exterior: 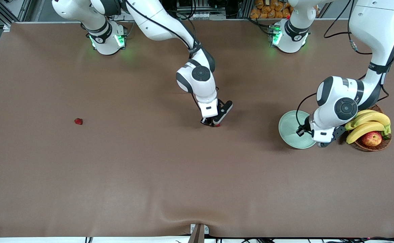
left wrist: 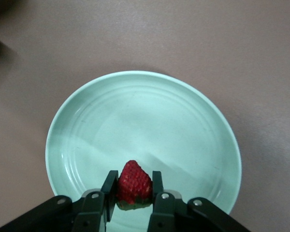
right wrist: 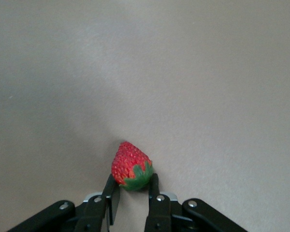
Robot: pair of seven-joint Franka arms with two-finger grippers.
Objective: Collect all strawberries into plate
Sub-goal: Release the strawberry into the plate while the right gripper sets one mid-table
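Over the plate (left wrist: 77, 121), the left gripper (left wrist: 134, 193) pinches a strawberry (left wrist: 134, 186) tip-outward, while the right gripper (right wrist: 131, 191), at mid-table, clamps another strawberry (right wrist: 130, 166) likewise; a third strawberry (exterior: 78, 121) lies toward the right arm's end.

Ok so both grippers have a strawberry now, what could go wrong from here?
The left gripper holds its strawberry over the plate, so it might bounce out when dropped. The right gripper pinches only its strawberry's leafy end; that may slip. A third strawberry lies toward the right arm's end.
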